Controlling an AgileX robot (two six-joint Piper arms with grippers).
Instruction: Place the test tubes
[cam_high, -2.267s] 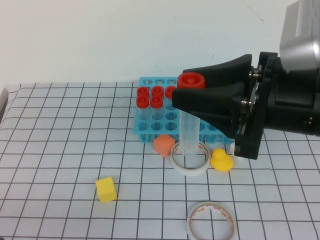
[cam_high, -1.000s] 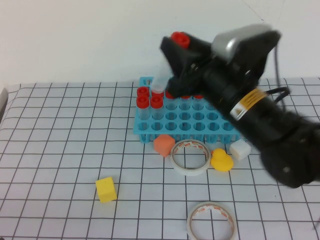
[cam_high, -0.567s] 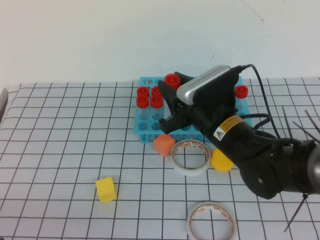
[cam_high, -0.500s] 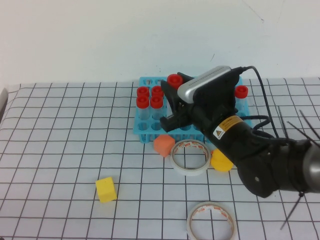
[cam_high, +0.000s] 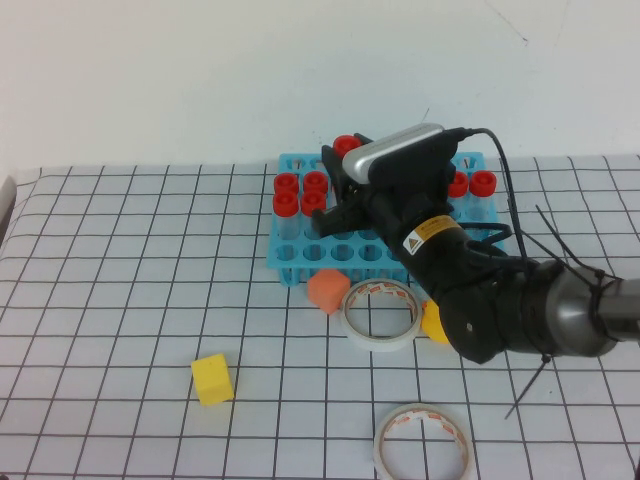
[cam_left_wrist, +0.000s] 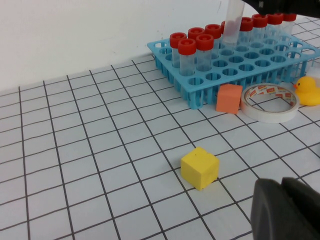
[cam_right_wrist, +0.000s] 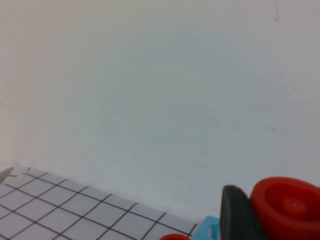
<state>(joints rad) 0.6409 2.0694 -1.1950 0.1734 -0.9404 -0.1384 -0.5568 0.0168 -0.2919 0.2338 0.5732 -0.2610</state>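
A blue tube rack (cam_high: 288, 262) stands at the back of the gridded table, with several red-capped tubes (cam_high: 299, 194) in its left holes and two more (cam_high: 471, 184) at its right end. My right gripper (cam_high: 345, 170) hovers over the rack's back row, shut on a red-capped test tube (cam_high: 347, 145) held upright. In the left wrist view that tube's clear body (cam_left_wrist: 233, 22) reaches down to the rack (cam_left_wrist: 200, 95); I cannot tell whether its tip is in a hole. The right wrist view shows the cap (cam_right_wrist: 289, 207) against one black finger (cam_right_wrist: 236, 216). My left gripper (cam_left_wrist: 282, 186) is shut, well away from the yellow cube (cam_left_wrist: 200, 167).
An orange block (cam_high: 327, 290), a tape roll (cam_high: 378, 342) and a yellow duck (cam_high: 432, 322), partly hidden by the right arm, lie just in front of the rack. A second tape roll (cam_high: 385, 446) lies nearer the front edge. The yellow cube (cam_high: 212, 379) sits front left.
The right arm has swung down and back over the rack. The held tube went from high and tilted to upright and lower at the back row. Left gripper unchanged.
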